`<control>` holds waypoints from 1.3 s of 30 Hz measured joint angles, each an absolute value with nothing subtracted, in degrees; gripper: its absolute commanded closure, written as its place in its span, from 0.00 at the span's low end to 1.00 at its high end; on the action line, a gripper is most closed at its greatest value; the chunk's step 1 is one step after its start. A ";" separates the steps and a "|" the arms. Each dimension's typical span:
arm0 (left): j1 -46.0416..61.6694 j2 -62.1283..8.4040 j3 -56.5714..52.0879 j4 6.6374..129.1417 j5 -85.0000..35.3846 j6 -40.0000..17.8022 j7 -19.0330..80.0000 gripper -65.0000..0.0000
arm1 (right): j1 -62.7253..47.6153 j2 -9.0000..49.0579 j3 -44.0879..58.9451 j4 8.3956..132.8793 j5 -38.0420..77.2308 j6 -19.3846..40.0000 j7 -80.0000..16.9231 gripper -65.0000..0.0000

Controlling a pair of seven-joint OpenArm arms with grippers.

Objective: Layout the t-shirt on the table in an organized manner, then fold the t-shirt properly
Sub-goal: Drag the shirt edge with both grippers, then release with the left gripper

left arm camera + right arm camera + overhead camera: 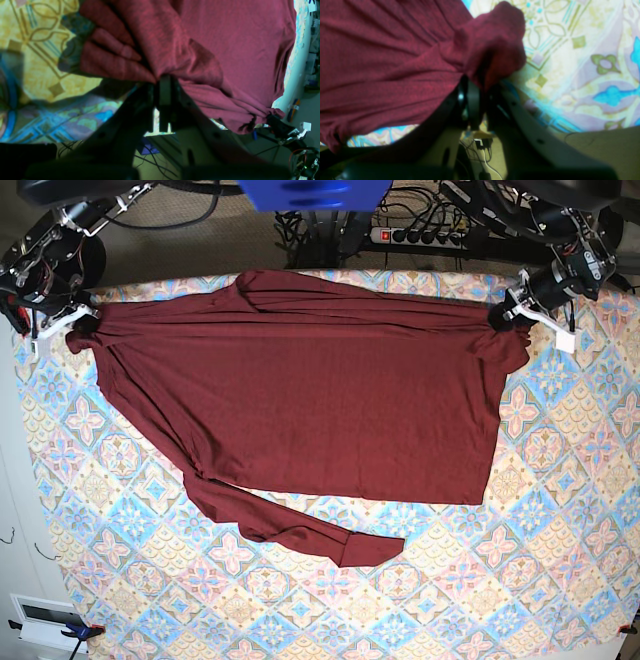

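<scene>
In the left wrist view, the left gripper [163, 82] fills the lower frame, jaws clamped on a bunched edge of the t-shirt [310, 390]. The right gripper [476, 87] is likewise clamped on cloth. The t-shirt spreads across the upper worktop [560, 570], one sleeve trailing toward lower centre.

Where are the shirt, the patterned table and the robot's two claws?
t-shirt [320, 400], base view, mid-body.
table [500, 580], base view, bare cloth.
left gripper [497, 317], base view, pinching the shirt edge.
right gripper [85, 323], base view, pinching the opposite edge.
</scene>
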State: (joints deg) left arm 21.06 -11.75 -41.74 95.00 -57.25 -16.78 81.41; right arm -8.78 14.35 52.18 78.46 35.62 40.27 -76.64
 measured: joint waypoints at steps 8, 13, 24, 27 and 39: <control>21.78 -11.90 -41.82 95.22 -56.88 -16.56 80.71 0.72 | -8.93 14.17 52.18 80.34 35.09 40.23 -77.23 0.64; 23.64 -13.10 -41.80 96.29 -57.10 -16.53 80.44 0.45 | -11.86 14.13 52.34 85.19 33.43 39.86 -78.30 0.63; 25.87 -18.22 -42.06 97.41 -65.25 -16.53 80.25 0.28 | -13.26 14.06 54.43 88.03 33.65 39.86 -78.13 0.62; 25.87 -17.93 -42.48 97.41 -66.52 -16.51 80.62 0.28 | -13.39 14.02 54.43 90.30 34.13 39.88 -77.87 0.62; 23.18 -19.68 -47.13 97.41 -70.76 -16.53 80.34 0.28 | -14.41 14.11 57.65 93.45 34.30 39.86 -79.81 0.57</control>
State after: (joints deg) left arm 23.18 -19.68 -47.13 97.41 -70.76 -16.53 80.34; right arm -14.41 14.11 57.65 93.45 34.30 39.86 -79.81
